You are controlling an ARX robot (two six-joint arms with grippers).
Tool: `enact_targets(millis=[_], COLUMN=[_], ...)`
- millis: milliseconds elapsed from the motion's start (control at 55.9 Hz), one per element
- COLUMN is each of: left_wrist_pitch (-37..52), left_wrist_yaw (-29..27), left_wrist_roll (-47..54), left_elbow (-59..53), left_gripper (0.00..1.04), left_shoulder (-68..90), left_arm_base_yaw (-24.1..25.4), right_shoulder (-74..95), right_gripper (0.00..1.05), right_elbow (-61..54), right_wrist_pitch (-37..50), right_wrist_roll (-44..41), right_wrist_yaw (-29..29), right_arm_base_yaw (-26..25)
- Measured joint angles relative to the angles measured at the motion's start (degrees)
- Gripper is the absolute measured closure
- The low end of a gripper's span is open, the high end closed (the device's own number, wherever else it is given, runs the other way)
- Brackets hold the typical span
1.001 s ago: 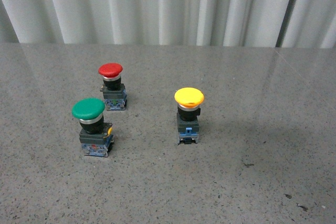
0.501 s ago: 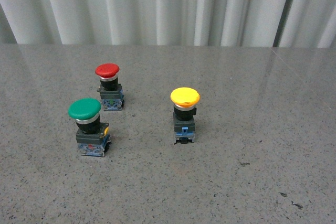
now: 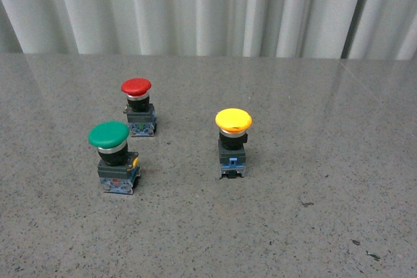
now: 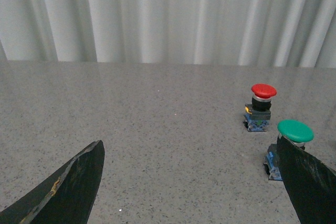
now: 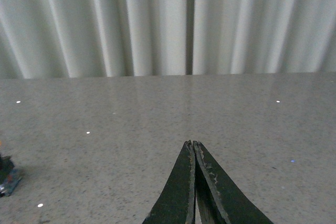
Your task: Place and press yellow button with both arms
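The yellow button (image 3: pixel 233 122) stands upright on the grey table, right of centre in the front view, with nothing touching it. Neither arm shows in that view. In the left wrist view my left gripper (image 4: pixel 189 142) is open, its two black fingers (image 4: pixel 79 182) wide apart over bare table, and the yellow button is out of that view. One of those fingers partly covers the green button (image 4: pixel 295 130). My right gripper (image 5: pixel 192 143) is shut with nothing between its fingertips, low over bare table.
A green-capped button (image 3: pixel 109 136) and a red-capped button (image 3: pixel 136 87) stand left of the yellow one. The red button (image 4: pixel 263 91) also shows in the left wrist view. A dark button base (image 5: pixel 6 178) sits at the right wrist view's edge. White curtains (image 3: pixel 208 4) back the table.
The three buttons keep their arrangement; the front view only shifts slightly sideways. A dark shape at that view's top right corner and a soft shadow on the table's right side are gone.
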Motion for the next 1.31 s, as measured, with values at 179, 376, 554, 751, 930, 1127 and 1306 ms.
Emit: enact_targets(millis=[179,376,554,751,930,1127,1306], left_wrist_pitch=[0.0,0.0,0.0,0.0,0.02,-0.02,-0.04], left_wrist_yaw=[0.04,0.02,0.02,0.02,0.02,0.09,0.09], left_wrist_roll=[0.0,0.0,0.0,0.0,0.0,0.0,0.0], left_elbow=[0.0,0.0,0.0,0.0,0.0,0.0,0.0], left_gripper=[0.07,0.07,0.07,0.07,0.07,0.07,0.07], left_shoulder=[0.0,0.0,0.0,0.0,0.0,0.0,0.0], left_arm_base_yaw=[0.0,0.0,0.0,0.0,0.0,0.0,0.0], right_shoulder=[-3.06,-6.19,-9.07,-11.69,-13.49,-23.15,-23.02], right_gripper=[1.03,1.03,1.03,1.03,1.03,1.03,0.92], right_elbow=[-1.84,-2.51,-4.57,-4.57,-4.57,-4.52,-4.55], right_wrist_pitch=[-2.05,-3.76,-3.65,-6.56,-8.46,-17.86,-18.71], right_wrist_roll=[-0.09,-0.13,-0.13,-0.15,-0.17,-0.17,-0.22], right_wrist_yaw=[-0.72,-0.74,-0.74,-0.74,-0.74,-0.76,-0.72], right_arm_base_yaw=[0.37,0.37,0.37,0.37,0.37,0.37,0.37])
